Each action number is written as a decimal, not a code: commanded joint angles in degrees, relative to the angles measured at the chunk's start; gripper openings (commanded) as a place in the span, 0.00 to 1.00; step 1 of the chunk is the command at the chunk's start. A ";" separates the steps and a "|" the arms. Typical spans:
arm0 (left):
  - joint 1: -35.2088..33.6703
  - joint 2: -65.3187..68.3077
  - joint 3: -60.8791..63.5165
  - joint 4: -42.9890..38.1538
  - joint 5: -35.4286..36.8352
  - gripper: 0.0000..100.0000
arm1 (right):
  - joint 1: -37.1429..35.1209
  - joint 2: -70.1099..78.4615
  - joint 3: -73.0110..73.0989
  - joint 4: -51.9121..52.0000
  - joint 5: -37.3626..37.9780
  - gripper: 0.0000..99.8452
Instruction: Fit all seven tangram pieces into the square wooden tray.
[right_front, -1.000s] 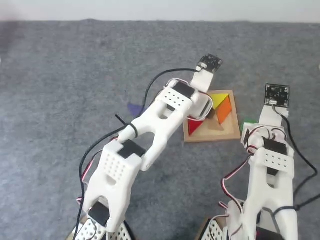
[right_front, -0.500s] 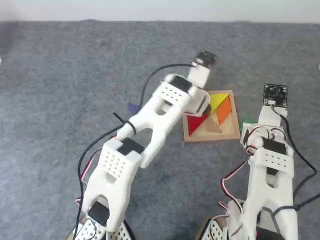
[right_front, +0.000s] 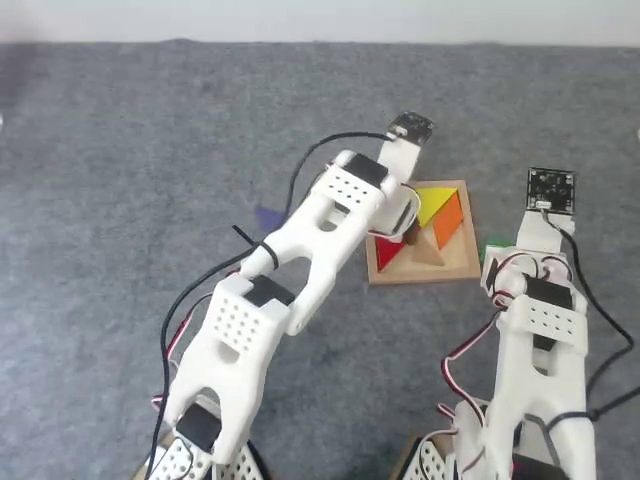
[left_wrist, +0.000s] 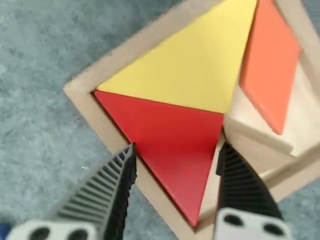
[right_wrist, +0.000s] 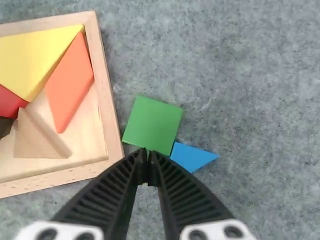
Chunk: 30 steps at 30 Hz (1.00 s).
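Observation:
The square wooden tray (right_front: 462, 268) holds a yellow triangle (left_wrist: 190, 75), a red triangle (left_wrist: 170, 135), an orange parallelogram (left_wrist: 270, 65) and a bare wooden triangle (right_wrist: 37, 135). My left gripper (left_wrist: 175, 157) hangs open just above the red triangle, one finger on each side of it, holding nothing. On the carpet just outside the tray's right rim (right_wrist: 107, 125) lie a green square (right_wrist: 152, 125) and a small blue triangle (right_wrist: 192, 156). My right gripper (right_wrist: 147, 155) is shut and empty, its tips at the green square's near edge. A purple piece (right_front: 268, 215) lies left of the tray.
The left arm (right_front: 340, 215) stretches over the tray's left half and hides part of it in the high view. The right arm (right_front: 540, 300) stands to the right of the tray. Grey carpet (right_front: 150, 150) spreads wide to the left and behind.
The left arm's wrist swung a little toward the far side and came back over the tray's left part. The right arm and the pieces have not moved.

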<state>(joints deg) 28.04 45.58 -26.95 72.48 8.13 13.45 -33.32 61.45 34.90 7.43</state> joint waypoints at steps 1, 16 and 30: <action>0.26 -0.62 -1.27 -0.18 0.62 0.24 | -0.48 -0.04 -1.67 -0.84 0.79 0.02; 2.46 -0.35 -5.49 -2.64 -1.76 0.24 | -0.40 -0.04 -1.67 -0.84 0.79 0.02; 1.67 7.30 -20.88 5.98 -2.46 0.24 | -0.40 -0.04 -1.58 -0.75 0.79 0.02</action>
<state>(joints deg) 30.59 53.23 -41.27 74.59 6.11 13.45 -33.32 61.45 34.90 7.43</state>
